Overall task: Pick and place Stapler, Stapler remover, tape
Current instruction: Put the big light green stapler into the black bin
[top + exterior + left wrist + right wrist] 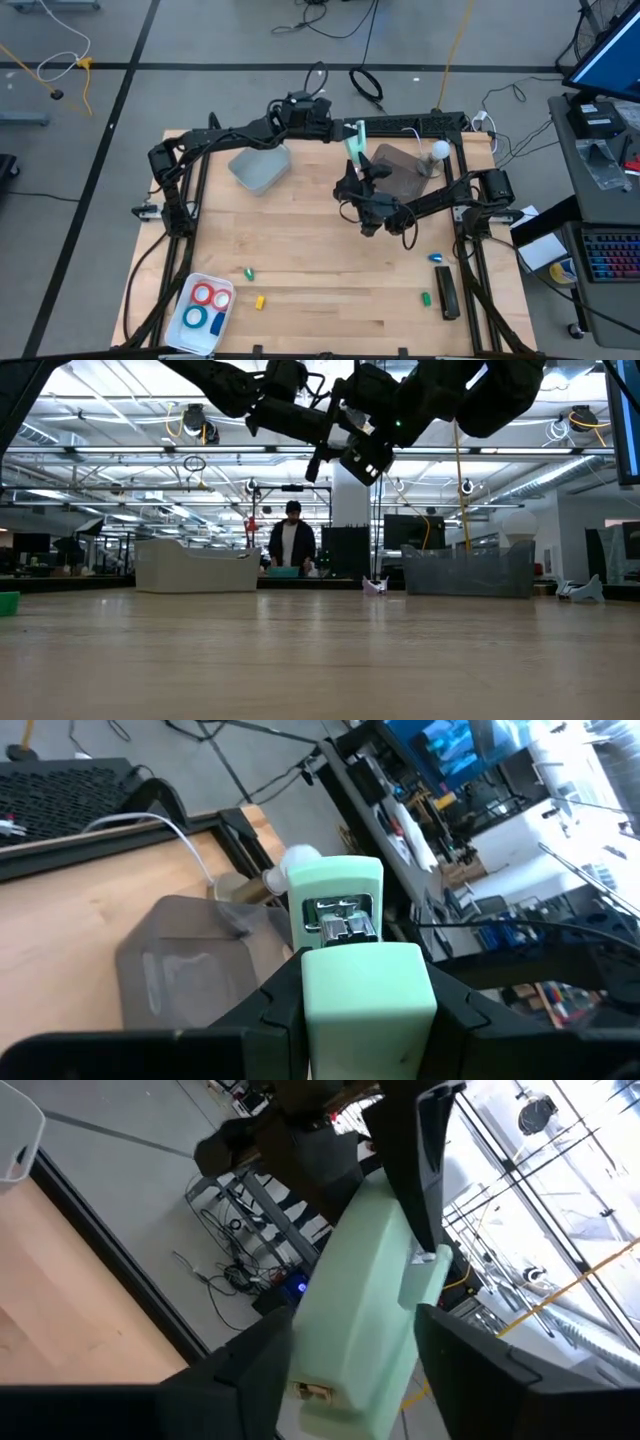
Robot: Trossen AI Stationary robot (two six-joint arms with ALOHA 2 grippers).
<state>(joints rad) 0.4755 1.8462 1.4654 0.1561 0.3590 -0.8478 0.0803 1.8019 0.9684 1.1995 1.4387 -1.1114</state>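
- Pale green stapler (355, 140) held aloft over table (300, 260), toward twelve o'clock, clenched in left gripper (345, 133).
- Right gripper (352, 178) just at six o'clock of stapler, fingers straddling its body, not visibly clamped; cannot tell grip.
- Stapler's long axis running twelve-to-six, between both grippers.
- Tape rolls (208, 306) in white tray (190, 340), seven o'clock corner.

No lettering, label, brand or number can be read on anything from where I stand.
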